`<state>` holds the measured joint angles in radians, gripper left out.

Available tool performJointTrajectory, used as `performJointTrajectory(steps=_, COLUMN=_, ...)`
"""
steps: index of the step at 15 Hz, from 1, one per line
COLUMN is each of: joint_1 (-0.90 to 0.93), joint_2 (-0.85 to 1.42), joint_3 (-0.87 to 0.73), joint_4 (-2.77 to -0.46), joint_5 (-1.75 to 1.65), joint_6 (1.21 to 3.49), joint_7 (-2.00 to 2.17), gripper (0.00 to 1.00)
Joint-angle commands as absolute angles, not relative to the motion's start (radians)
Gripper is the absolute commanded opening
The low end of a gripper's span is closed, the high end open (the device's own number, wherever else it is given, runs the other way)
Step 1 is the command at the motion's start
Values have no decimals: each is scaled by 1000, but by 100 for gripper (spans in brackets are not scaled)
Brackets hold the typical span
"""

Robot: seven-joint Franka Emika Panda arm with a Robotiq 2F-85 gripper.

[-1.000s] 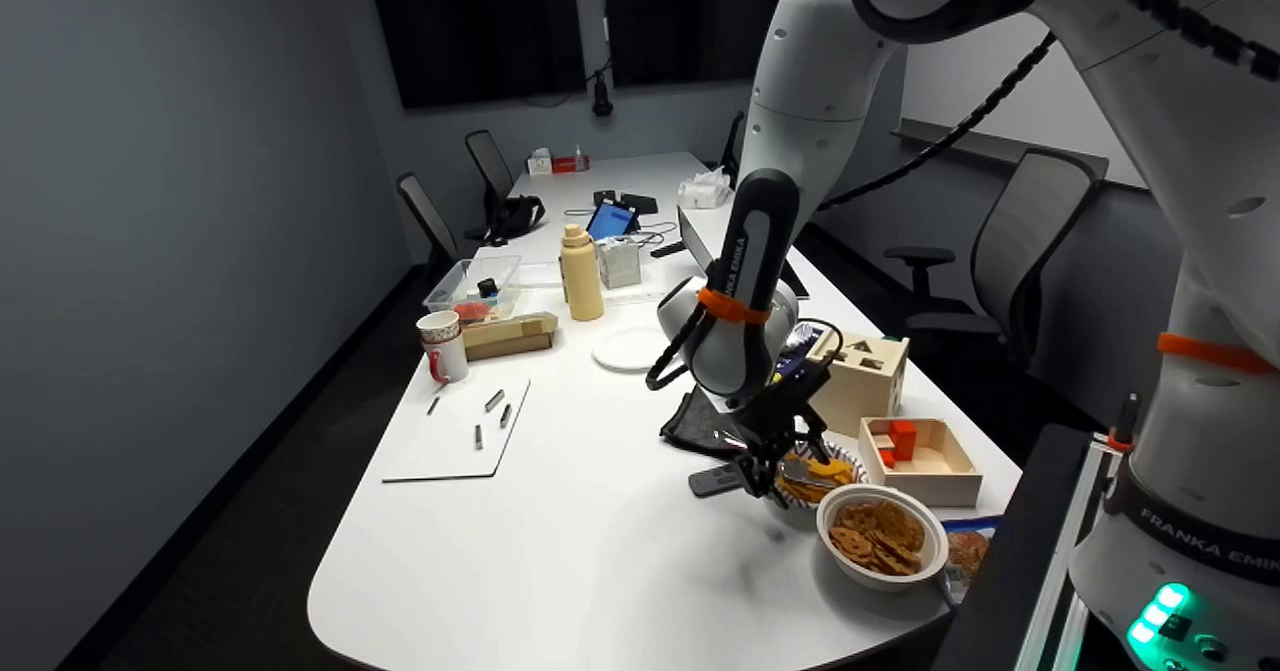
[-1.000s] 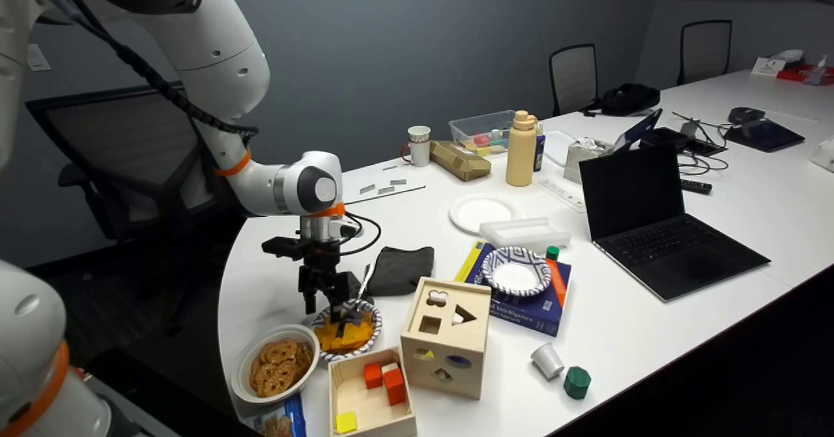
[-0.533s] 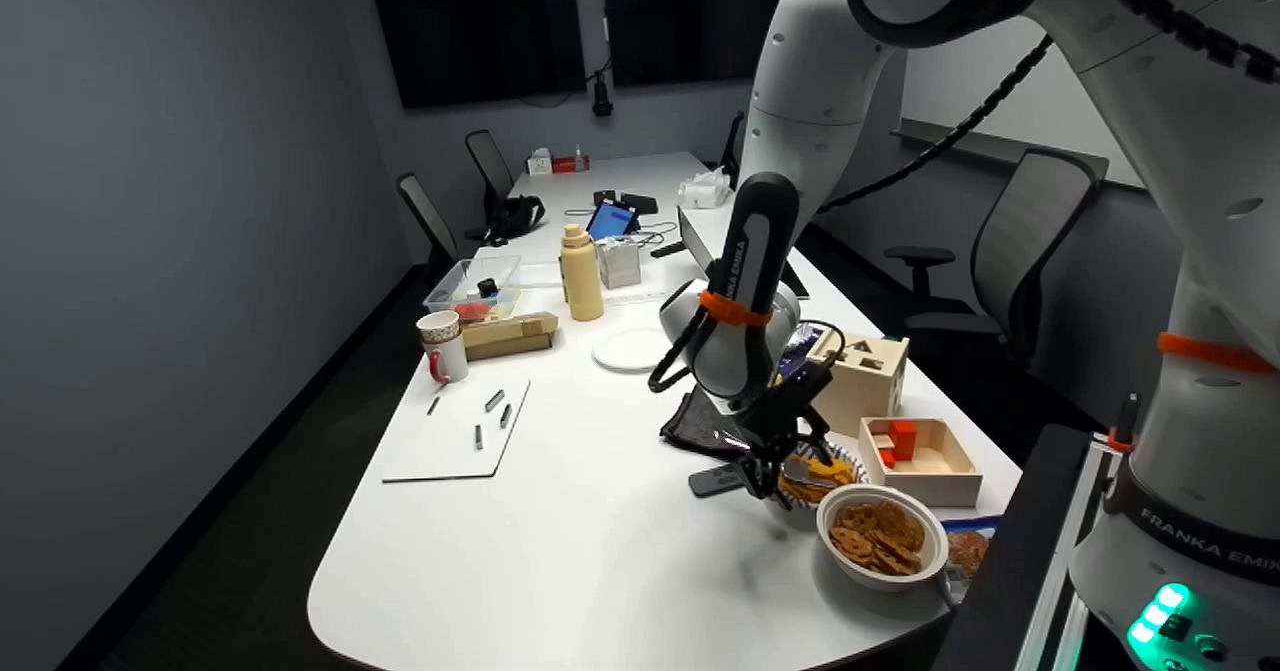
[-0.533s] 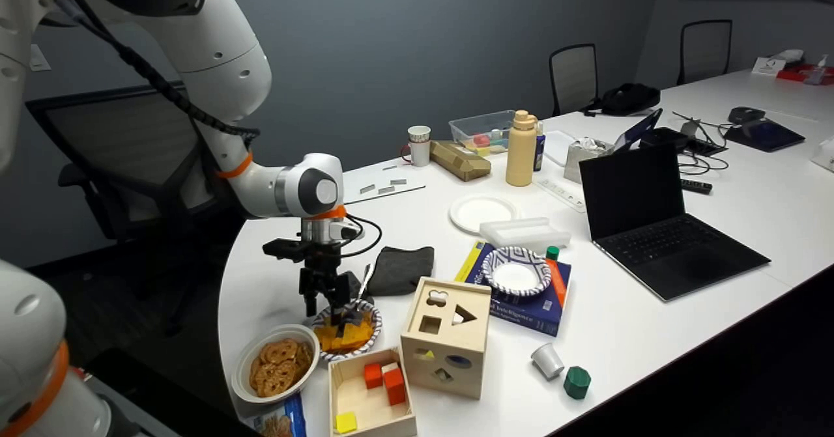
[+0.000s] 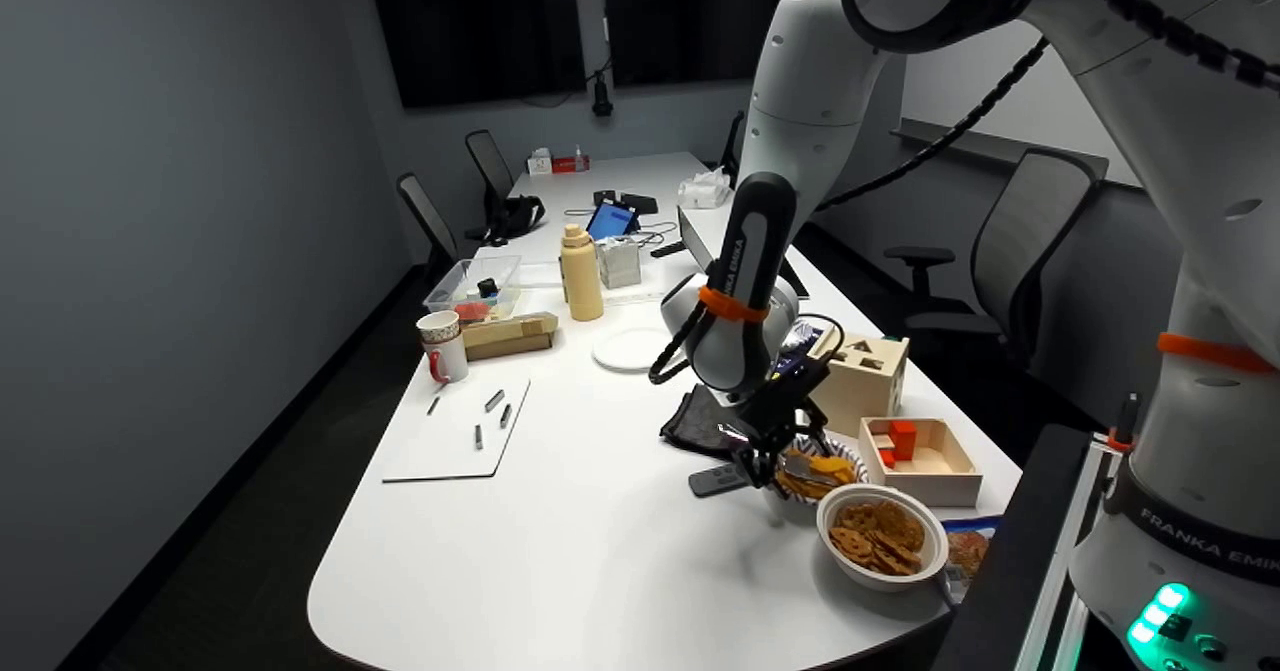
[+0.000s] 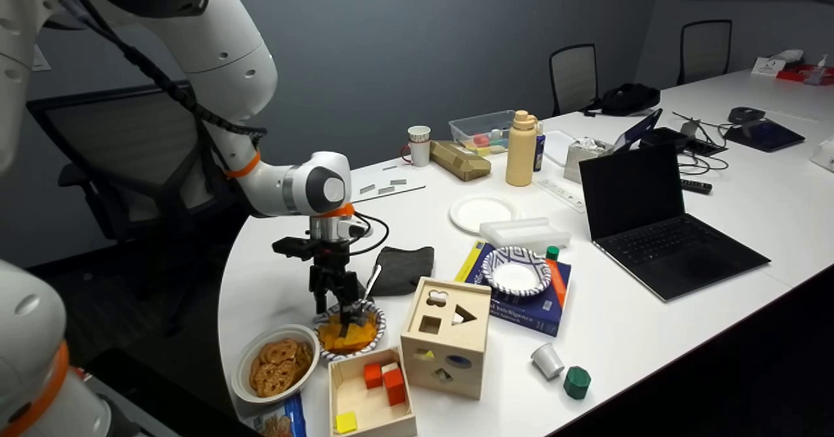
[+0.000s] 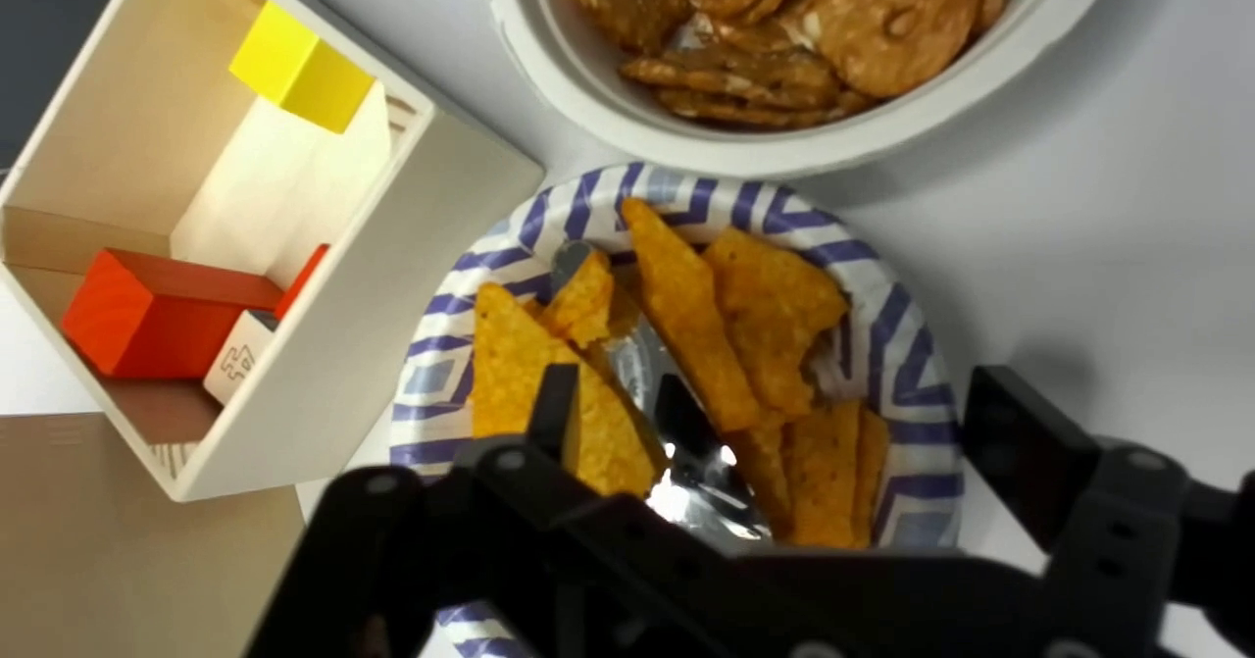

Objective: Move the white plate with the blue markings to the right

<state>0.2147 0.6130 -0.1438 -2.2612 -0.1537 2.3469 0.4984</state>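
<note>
Straddling the rim of the white plate with blue markings (image 7: 912, 423), the gripper (image 7: 784, 430) was unclenched, its two fingers (image 7: 1020, 442) spread apart: one over the yellow-brown chips (image 7: 770, 305) inside the plate, the other just outside its rim. Whether either touched the plate could not be told. The plate sat on one white table (image 5: 560, 571), and among its chips lay one metal utensil (image 7: 686, 496). Just beside the plate stood one deeper white bowl (image 7: 686, 148) of brown crisps (image 7: 882, 21) and one wooden tray (image 7: 392, 285); the tray held two red blocks (image 6: 394, 387), one yellow block (image 7: 299, 65) and one pale block (image 7: 238, 356), four in all. Near the plate were one wooden cube (image 6: 445, 336) with shaped holes, one dark pouch (image 6: 401, 271) and one remote (image 5: 716, 480). Well apart from it lay one blue book (image 6: 524, 314), bearing a second patterned dish (image 6: 517, 277), along with one small grey cup (image 6: 548, 361), tilted, and one green block (image 6: 577, 382). Also well apart from the plate were one plain white plate (image 6: 482, 212), one laptop (image 6: 632, 193) and one cream bottle (image 6: 520, 154).
</note>
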Motion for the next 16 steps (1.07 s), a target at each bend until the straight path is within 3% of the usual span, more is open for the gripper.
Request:
performJointTrajectory(steps=1, joint_1=215, joint_2=634, joint_3=-153, joint_4=-2226, joint_5=-160, joint_6=2310, joint_7=517, gripper=100)
performJointTrajectory(steps=16, joint_1=215, joint_2=661, joint_3=-199, joint_4=-2173, joint_5=-167, joint_6=2292, joint_7=578, gripper=100)
